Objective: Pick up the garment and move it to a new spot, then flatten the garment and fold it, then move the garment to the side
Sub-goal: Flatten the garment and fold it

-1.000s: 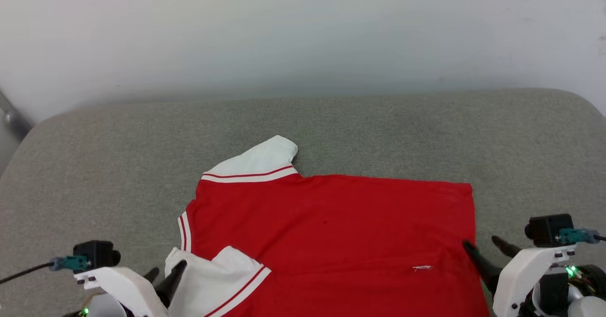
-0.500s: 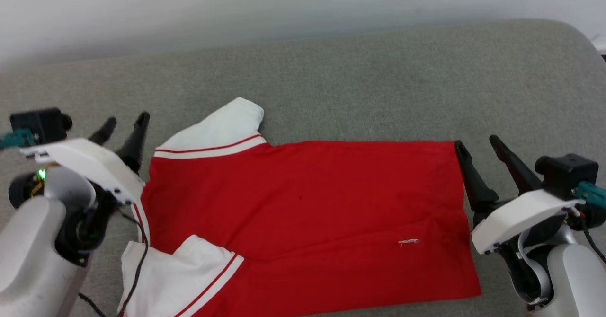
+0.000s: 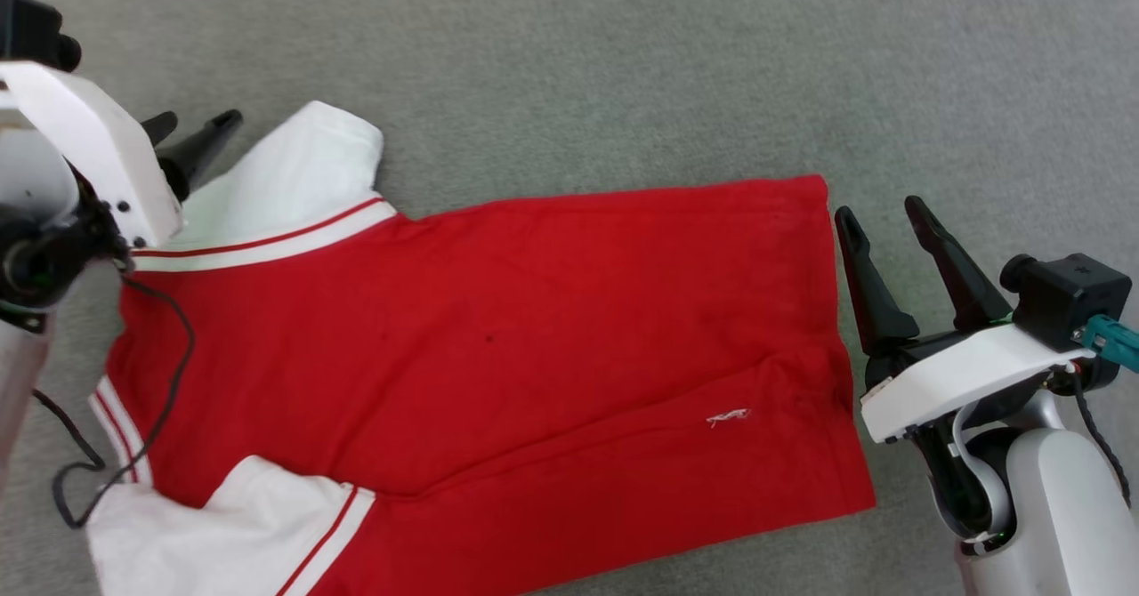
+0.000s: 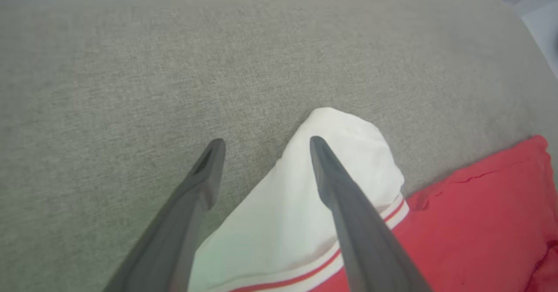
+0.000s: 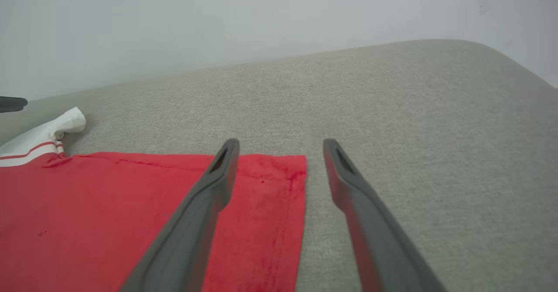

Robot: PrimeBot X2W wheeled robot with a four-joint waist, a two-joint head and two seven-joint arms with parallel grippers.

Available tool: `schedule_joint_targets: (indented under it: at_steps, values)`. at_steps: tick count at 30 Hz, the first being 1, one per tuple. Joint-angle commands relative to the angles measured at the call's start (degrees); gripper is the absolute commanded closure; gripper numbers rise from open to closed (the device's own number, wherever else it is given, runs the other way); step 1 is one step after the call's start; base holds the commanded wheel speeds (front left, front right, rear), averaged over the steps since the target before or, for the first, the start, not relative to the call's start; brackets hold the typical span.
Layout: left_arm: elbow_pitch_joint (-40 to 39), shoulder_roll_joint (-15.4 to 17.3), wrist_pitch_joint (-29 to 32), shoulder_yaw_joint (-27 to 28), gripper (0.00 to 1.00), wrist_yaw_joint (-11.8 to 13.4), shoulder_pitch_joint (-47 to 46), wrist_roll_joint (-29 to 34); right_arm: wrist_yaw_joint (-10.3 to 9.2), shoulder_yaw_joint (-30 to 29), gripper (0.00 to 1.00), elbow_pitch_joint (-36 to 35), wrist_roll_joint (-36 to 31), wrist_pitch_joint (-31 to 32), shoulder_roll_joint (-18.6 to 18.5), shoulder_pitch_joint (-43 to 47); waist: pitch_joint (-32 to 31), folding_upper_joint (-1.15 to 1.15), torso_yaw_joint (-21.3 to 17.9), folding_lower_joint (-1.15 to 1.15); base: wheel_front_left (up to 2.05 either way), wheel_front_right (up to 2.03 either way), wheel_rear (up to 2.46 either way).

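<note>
The garment [image 3: 489,311], a red jersey with white sleeves and red-white trim, lies spread flat on the grey cushion, with a small white logo [image 3: 728,417] near its hem. My left gripper [image 3: 196,122] stands open beside the far white sleeve [image 3: 294,169]. In the left wrist view the left gripper [image 4: 266,140] has one finger over that sleeve [image 4: 270,239] and the other over bare cushion. My right gripper [image 3: 876,208] is open just off the hem's far corner. In the right wrist view the right gripper [image 5: 281,141] straddles the hem edge of the garment [image 5: 109,205]. Nothing is held.
The grey upholstered cushion [image 3: 623,62] extends far beyond the jersey, with a rounded edge at the right [image 5: 501,61] and a pale wall [image 5: 218,22] behind. A black cable [image 3: 169,347] from my left arm hangs over the jersey's left side.
The head camera has tilted down. Both grippers have moved from the jersey's near side toward its far side, the left to the far sleeve, the right to the far hem corner. Both stayed open.
</note>
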Motion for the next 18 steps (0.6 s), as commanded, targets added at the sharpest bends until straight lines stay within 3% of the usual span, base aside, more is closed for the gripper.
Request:
schedule_joint_targets:
  at_steps: [1,7,12,13,14,16,18]
  values:
    - [0.49,0.91,2.65,-0.72,0.0,-0.39,-1.24,-0.29,-0.02,0.25,0.0,0.04,0.18,-0.18,0.49,-0.83,2.33,0.0,-1.95,-0.01,0.0,0.0,0.0]
    - [1.65,3.66,13.1,-3.31,0.0,-0.94,-4.32,-1.36,-0.02,1.31,0.0,-0.29,1.06,-0.61,1.33,-1.45,5.82,0.0,-3.75,-0.01,0.0,0.0,0.0]
    - [4.01,2.57,22.34,-6.45,0.0,1.42,-1.47,-3.65,-0.02,0.82,0.0,0.55,2.08,-0.96,1.68,-1.5,6.58,0.0,-4.17,-0.01,0.0,0.0,0.0]
    - [4.32,2.22,24.07,-6.96,0.18,1.85,-0.79,-4.32,-0.02,0.72,0.0,0.73,2.21,-0.87,1.74,-1.57,6.62,0.0,-4.2,-0.01,0.0,0.0,0.0]
    - [4.35,1.79,25.33,-7.25,0.55,2.17,-0.23,-4.94,-0.02,0.65,0.0,0.75,2.52,-0.73,1.81,-1.67,6.67,0.0,-4.22,-0.01,0.0,0.0,0.0]
    - [3.88,1.19,25.82,-7.47,1.0,2.5,0.35,-5.4,-0.02,0.51,0.0,0.82,3.05,-0.46,1.8,-1.96,6.72,0.0,-4.2,-0.01,0.0,0.0,0.0]
    - [3.6,0.85,25.0,-7.28,1.0,2.29,0.49,-5.59,-0.02,0.56,0.0,0.92,3.49,0.09,1.68,-2.25,6.72,0.0,-4.15,-0.01,0.0,0.0,0.0]
